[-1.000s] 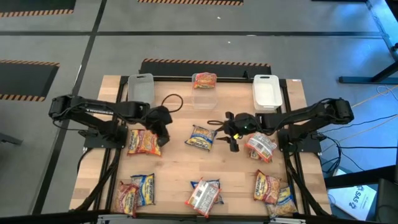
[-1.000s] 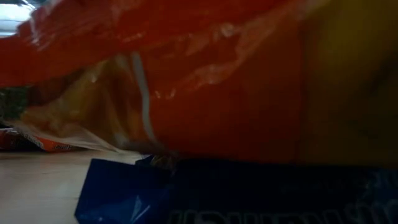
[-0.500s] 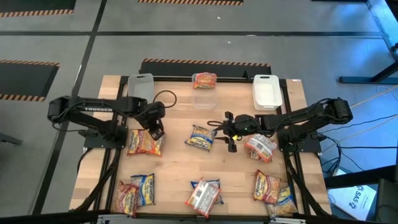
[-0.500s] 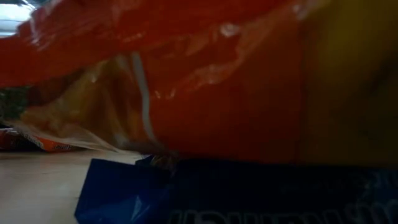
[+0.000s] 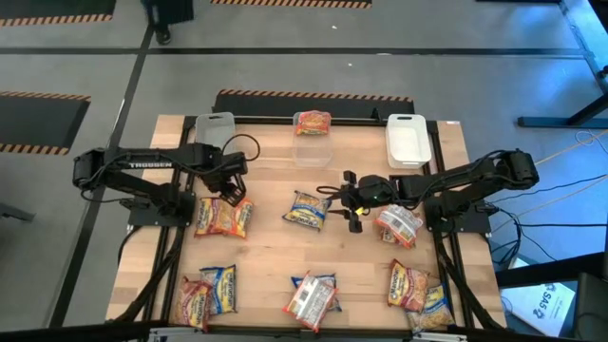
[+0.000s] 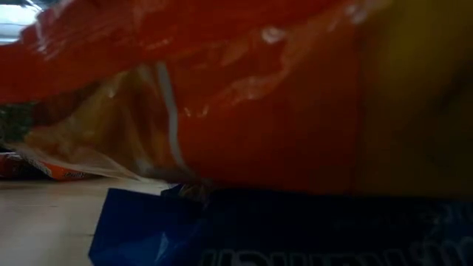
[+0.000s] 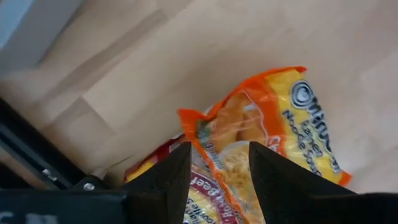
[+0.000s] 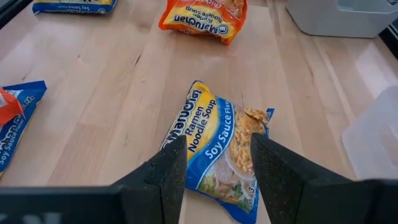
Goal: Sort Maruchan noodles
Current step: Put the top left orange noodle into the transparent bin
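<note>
Maruchan noodle packets lie scattered flat on the wooden table [image 5: 266,256]. My left gripper [image 5: 231,186] [image 7: 217,177] points down, open, above the far edge of two overlapping packets: an orange-yellow one [image 7: 280,137] [image 5: 224,217] lying on a red one [image 7: 149,171]. My right gripper [image 5: 352,205] [image 8: 217,186] is open at mid-table. It slants down toward a blue soy-sauce packet [image 8: 217,146] [image 5: 307,209] and stands short of it. In the low view, an orange-red packet [image 6: 259,96] and a blue packet [image 6: 295,229] fill the picture.
Along the far edge stand a clear bin [image 5: 215,133], a clear middle bin [image 5: 312,152] with an orange packet [image 5: 312,122] at it, and a white bin [image 5: 407,140]. Two overlapping packets lie under the right arm. Several packets [image 5: 312,296] lie along the near edge.
My left gripper has gone toward the table's far edge and a little left, from over the two overlapping packets to their far edge, and its wrist has turned. The packets lie where they were.
</note>
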Tool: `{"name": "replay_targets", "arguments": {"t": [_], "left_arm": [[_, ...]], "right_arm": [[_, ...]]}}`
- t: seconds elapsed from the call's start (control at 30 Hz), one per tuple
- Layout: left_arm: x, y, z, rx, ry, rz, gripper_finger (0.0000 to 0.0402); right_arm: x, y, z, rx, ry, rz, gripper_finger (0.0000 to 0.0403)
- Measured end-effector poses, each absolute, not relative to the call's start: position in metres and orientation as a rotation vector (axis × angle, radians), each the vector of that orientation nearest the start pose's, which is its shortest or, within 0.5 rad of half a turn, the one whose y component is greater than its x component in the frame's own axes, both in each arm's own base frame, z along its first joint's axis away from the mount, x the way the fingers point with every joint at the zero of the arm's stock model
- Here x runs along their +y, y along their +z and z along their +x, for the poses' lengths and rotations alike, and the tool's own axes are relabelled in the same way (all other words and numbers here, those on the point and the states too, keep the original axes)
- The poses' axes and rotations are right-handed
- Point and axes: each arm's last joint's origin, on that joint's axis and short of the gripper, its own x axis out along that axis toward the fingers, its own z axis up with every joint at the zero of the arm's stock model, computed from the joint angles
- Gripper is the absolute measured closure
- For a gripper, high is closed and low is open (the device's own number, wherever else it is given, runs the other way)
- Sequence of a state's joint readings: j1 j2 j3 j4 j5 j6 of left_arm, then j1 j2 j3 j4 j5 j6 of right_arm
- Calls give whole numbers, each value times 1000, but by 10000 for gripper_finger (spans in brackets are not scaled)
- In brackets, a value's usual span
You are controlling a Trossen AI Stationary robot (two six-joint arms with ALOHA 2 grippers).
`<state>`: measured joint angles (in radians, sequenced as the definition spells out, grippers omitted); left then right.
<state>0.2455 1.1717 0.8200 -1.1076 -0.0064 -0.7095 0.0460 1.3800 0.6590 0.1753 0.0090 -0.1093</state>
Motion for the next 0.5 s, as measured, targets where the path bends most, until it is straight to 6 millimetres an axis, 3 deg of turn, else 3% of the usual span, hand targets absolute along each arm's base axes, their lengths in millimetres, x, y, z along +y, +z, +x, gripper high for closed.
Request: {"name": "replay_targets", "arguments": {"t": [0.13, 0.3, 0.5], "left_arm": [[45, 222, 173, 1316, 743, -763, 251], [44, 200, 171, 1324, 694, -813, 252], [44, 187, 168, 1316, 711, -853, 252]], "right_arm": [[12, 196, 276, 543, 67, -126, 237], [12, 196, 276, 543, 68, -129, 237], [12, 196, 276, 546, 69, -133, 237]]}}
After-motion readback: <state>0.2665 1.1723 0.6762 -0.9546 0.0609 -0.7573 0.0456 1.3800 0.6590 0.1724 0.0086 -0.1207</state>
